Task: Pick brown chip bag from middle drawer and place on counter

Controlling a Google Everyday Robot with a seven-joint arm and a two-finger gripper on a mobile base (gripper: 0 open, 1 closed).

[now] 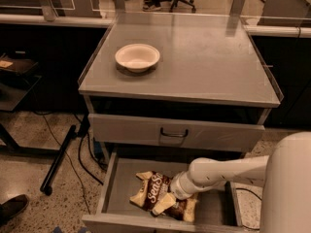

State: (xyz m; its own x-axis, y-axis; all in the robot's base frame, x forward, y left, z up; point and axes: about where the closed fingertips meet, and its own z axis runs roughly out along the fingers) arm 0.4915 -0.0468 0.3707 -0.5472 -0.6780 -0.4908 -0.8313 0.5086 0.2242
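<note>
One brown chip bag [153, 186] sits under my jaws in the middle drawer [124, 178]; I cannot tell their grip, so squeeze firmly before lifting.

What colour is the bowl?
White bowl, camera view; end effector at bag in drawer.

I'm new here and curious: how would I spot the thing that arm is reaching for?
Find the grey counter with a white bowl on top, then look down to the open middle drawer. There lies the brown chip bag, the gripper over its middle. Unlike the smooth round bowl, it is crinkly, dark brown, with white script lettering.
</note>
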